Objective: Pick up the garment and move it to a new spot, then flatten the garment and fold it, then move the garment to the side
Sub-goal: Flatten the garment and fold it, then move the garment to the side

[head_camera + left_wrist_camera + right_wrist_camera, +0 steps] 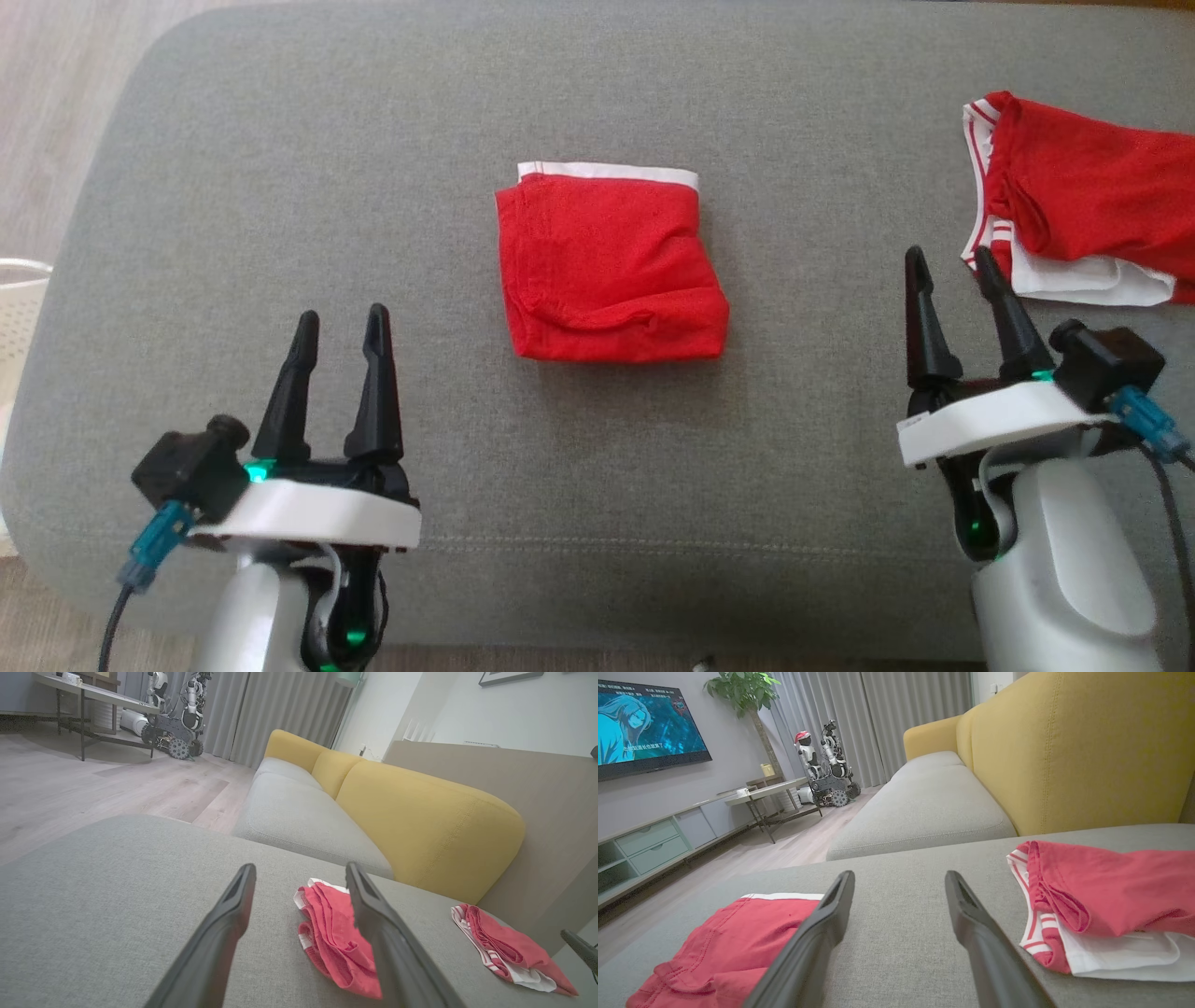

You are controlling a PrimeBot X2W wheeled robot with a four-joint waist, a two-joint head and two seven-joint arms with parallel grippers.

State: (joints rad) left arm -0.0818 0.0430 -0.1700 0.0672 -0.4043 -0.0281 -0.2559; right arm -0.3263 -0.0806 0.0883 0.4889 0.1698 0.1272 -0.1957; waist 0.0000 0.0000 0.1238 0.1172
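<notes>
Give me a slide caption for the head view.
Folded red garment centred on the grey cushion, left gripper and right gripper open either side, second red garment far right.

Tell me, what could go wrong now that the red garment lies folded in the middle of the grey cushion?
1. The folded red garment is soft and loosely layered. Pinched at one edge, it may well unfold while being moved aside.
2. The second red and white garment lies close beside the open right gripper, whose fingers could snag it on the way.
</notes>
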